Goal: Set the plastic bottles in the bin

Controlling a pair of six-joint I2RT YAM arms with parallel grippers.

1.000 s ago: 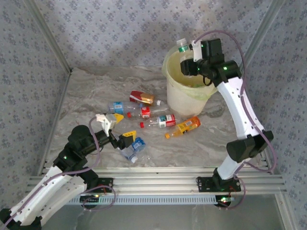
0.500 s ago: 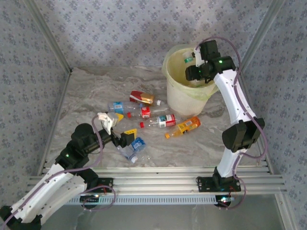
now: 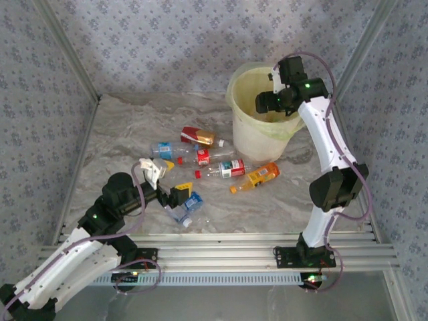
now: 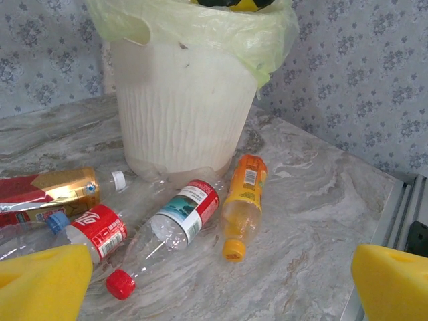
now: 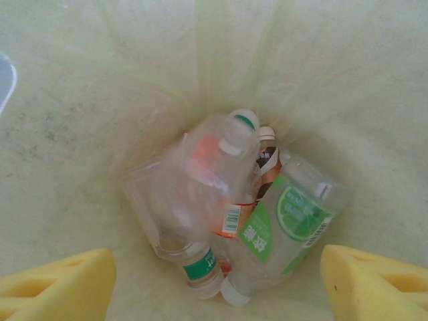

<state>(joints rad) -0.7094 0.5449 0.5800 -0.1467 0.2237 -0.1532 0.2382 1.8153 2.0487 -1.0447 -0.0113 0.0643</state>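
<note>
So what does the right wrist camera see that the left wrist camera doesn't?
Right wrist: the inside of the bin from above, with a green-labelled bottle and a clear bottle lying at the bottom. Left wrist: the bin's ribbed outside, and bottles lying on the marble table in front of it, among them an orange bottle and a red-labelled bottle. Both: the bin's yellow-green liner, and each camera's own gripper, the right gripper and the left gripper, yellow pads wide apart with nothing between them.

My yellow pads (image 4: 391, 281) look matt and spongy; the bottles (image 4: 179, 221) are glossy clear plastic, the bin (image 4: 180, 114) ribbed matt white plastic.
</note>
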